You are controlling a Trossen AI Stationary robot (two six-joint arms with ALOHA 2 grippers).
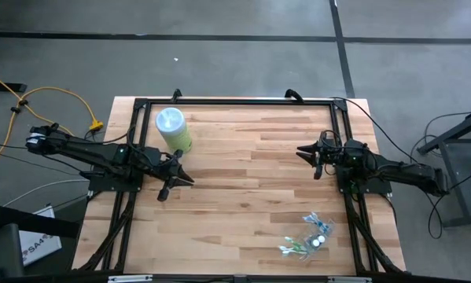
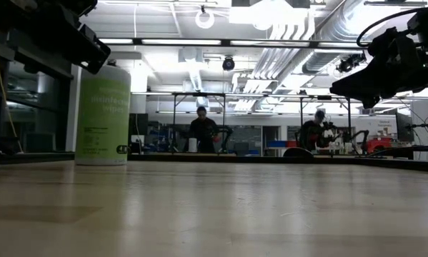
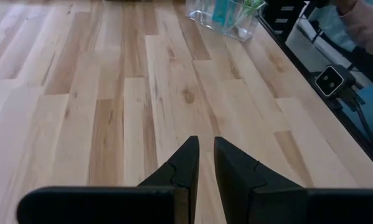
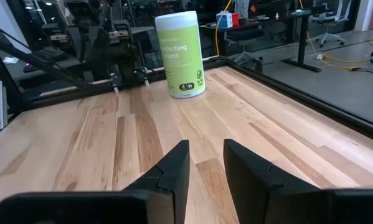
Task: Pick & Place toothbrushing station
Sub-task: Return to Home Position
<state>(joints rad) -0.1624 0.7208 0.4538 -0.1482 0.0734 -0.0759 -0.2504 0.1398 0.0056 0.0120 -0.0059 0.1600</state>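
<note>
Toothbrushes (image 1: 302,245) sit in clear organizer (image 1: 320,226) by right edge of table (image 1: 243,165), off to the side of right gripper (image 1: 304,153), the nearer one; left gripper (image 1: 178,178) well apart. Both jaws slightly parted, holding nothing.

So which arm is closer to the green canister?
The left arm: its slightly parted jaws sit right beside the pale-green canister, while the right arm is across the table.

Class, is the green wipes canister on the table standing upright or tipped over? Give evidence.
Upright. The canister stands on its base in the low view; the high view shows its round lid facing up.
</note>
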